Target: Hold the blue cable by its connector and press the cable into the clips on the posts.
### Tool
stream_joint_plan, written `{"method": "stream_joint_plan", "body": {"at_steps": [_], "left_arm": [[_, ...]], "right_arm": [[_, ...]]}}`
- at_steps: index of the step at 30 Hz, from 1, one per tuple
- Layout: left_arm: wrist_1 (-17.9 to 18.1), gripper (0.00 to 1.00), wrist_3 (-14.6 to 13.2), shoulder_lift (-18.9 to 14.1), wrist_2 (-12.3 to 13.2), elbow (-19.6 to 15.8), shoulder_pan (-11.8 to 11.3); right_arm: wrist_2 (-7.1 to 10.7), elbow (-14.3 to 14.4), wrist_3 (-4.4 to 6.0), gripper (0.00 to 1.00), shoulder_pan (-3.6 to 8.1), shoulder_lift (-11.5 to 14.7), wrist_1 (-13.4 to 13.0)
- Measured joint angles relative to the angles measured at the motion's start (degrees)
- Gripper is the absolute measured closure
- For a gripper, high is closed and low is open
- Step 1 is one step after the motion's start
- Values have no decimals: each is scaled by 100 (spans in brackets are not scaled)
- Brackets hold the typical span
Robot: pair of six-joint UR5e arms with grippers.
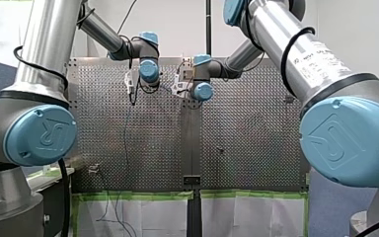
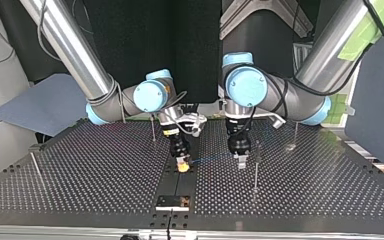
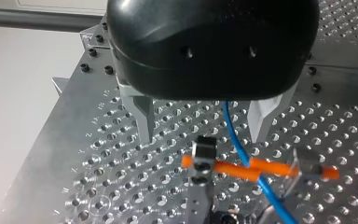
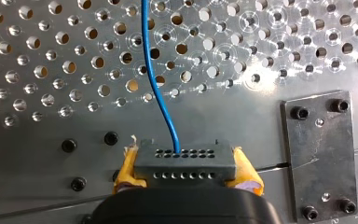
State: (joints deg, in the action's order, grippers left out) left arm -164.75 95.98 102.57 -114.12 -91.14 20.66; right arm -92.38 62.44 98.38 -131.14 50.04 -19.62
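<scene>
My right gripper (image 4: 186,170) has its fingers pinched on the dark grey connector (image 4: 184,161), with one yellow pad (image 4: 127,167) pressed against each end of it. From the connector's holed face the blue cable (image 4: 156,93) runs ahead in a gentle curve over the perforated desk (image 4: 37,70). A dark screwed plate (image 4: 319,158) lies just beside the connector. In the left wrist view, my left gripper (image 3: 201,136) hangs above the desk with its pale fingers (image 3: 142,116) spread wide and gripping nothing. The cable passes down between them without touching either finger. Just ahead of those fingers it crosses the orange bars (image 3: 235,170) beside a black clip head (image 3: 203,156) — I cannot tell whether it is seated in any clip. In the top view both grippers sit low near the desk's middle, the cable a faint line between them, and a thin post (image 2: 255,170) stands just beside my left gripper.
</scene>
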Motion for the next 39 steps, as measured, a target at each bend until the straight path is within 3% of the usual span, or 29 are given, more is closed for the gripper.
{"method": "stream_joint_plan", "body": {"at_steps": [7, 8, 9, 11, 12, 13, 14, 30, 39], "left_arm": [[-8, 0, -94, -2, -95, 2, 16], [-1, 22, -136, -3, -133, 2, 26], [11, 22, -174, -4, -170, 2, 35], [35, 57, -250, -5, -248, 2, 53], [46, 57, -288, -5, -293, 2, 66], [52, 92, -308, -5, -318, 2, 75], [57, 100, -326, -5, -342, 2, 88], [67, 100, -358, -4, -337, 2, 147], [316, 100, -292, 6, -311, 2, 234]], "right_arm": [[0, -14, 6, 100, 3, 1, 13], [0, -14, 6, 100, 2, 0, 15], [0, -14, 7, 100, 2, 1, 16], [0, -15, 7, 100, 3, 1, 17], [0, -15, 7, 100, 3, 1, 18], [0, -15, 7, 100, 4, 1, 18], [0, -15, 7, 100, 4, 1, 18], [0, -8, 30, 100, 3, -2, 49], [-41, 29, 21, 100, 57, 1, 298]]}}
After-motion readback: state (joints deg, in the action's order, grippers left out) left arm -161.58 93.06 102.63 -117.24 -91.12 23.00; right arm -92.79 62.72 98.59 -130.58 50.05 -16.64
